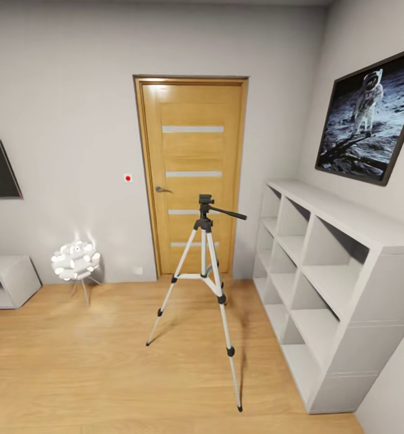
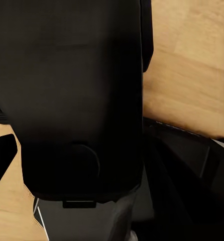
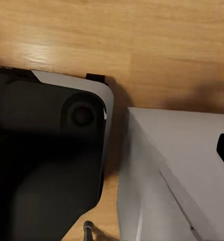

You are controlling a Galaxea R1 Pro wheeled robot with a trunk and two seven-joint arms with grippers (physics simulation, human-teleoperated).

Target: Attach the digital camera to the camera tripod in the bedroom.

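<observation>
By the left wall of the bedroom stands a low white unit (image 1: 9, 278), and next to it a small ball-shaped lamp (image 1: 75, 260) on the wood floor (image 1: 75, 374). The camera tripod (image 1: 205, 289) stands on the floor in front of the oak door (image 1: 193, 169), its three legs spread. A white cube shelf (image 1: 322, 289) lines the right wall, under an astronaut picture (image 1: 371, 114). For both grippers, I cannot tell if they are wide or narrow.
</observation>
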